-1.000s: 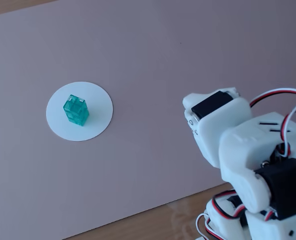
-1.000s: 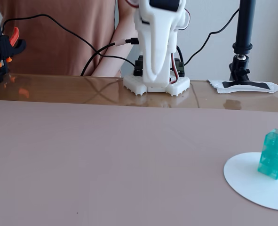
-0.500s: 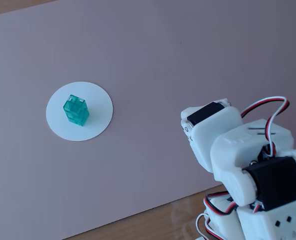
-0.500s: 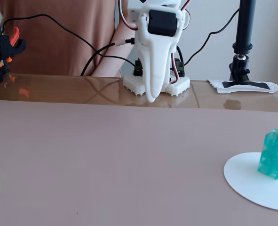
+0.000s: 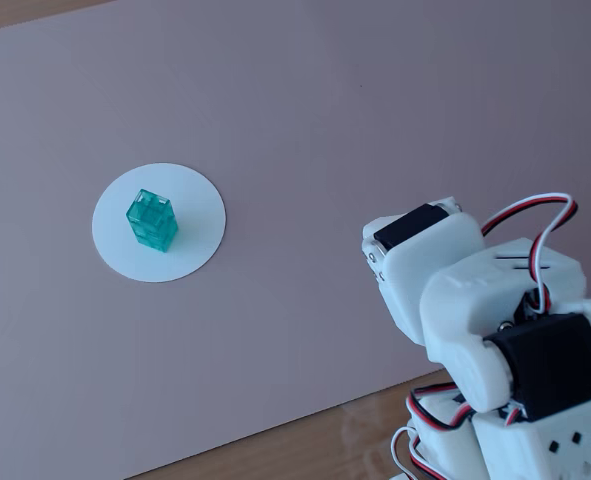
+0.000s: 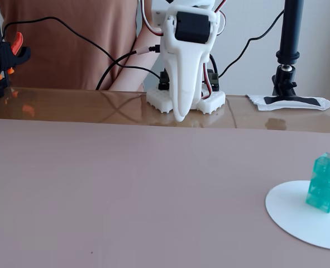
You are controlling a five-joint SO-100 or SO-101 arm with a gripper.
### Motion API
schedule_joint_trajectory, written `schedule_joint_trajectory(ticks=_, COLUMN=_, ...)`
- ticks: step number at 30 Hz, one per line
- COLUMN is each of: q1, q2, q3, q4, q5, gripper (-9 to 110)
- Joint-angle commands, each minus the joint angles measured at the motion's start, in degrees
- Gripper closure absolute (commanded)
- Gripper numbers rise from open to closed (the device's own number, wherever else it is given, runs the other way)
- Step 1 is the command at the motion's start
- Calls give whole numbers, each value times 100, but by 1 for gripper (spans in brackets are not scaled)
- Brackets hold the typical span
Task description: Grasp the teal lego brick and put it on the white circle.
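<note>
The teal lego brick (image 5: 152,220) (image 6: 325,183) stands upright on the white circle (image 5: 197,205) (image 6: 293,215), a paper disc lying on the pink mat. Nothing touches the brick. In a fixed view from the front, my white gripper (image 6: 180,116) hangs straight down in front of the arm's base, far from the brick, its jaws together and holding nothing. In a fixed view from above, the folded arm (image 5: 445,290) fills the lower right corner and its wrist hides the fingertips.
The pink mat (image 5: 355,130) ends at a glossy wooden table strip (image 6: 70,106). A black camera stand (image 6: 288,50) on a white pad (image 6: 290,101) stands behind at the right. An orange-and-black clamp (image 6: 3,56) is at the far left. Black cables (image 6: 92,44) and a person in brown sit behind.
Over the last second the arm folded down and back toward its base, bringing the gripper tip low. In the last half second it barely moved. Brick and circle stayed put.
</note>
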Motion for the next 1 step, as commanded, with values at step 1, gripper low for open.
schedule_joint_trajectory(ticks=1, q1=44, q2=44, q3=-26, q4=-53, q5=18, gripper=101)
